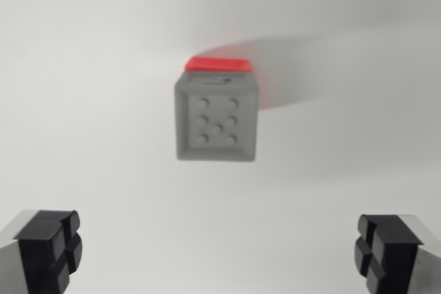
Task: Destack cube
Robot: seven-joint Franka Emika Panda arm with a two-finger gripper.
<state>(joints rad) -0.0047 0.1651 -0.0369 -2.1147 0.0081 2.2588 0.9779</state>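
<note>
A grey cube (216, 119) is being seen stacked on a red cube (219, 65) at twelve o'clock of the gripper (217, 249), which is being held released and empty.

Wrist view straight down, above table (83, 101)

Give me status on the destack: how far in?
Nothing done yet: the grey cube sits on the red cube, of which only a sliver shows. In hand: the gripper is open, fingers wide apart and clear of the stack. Left: close in, grasp the grey cube, lift it off, set it aside.
</note>
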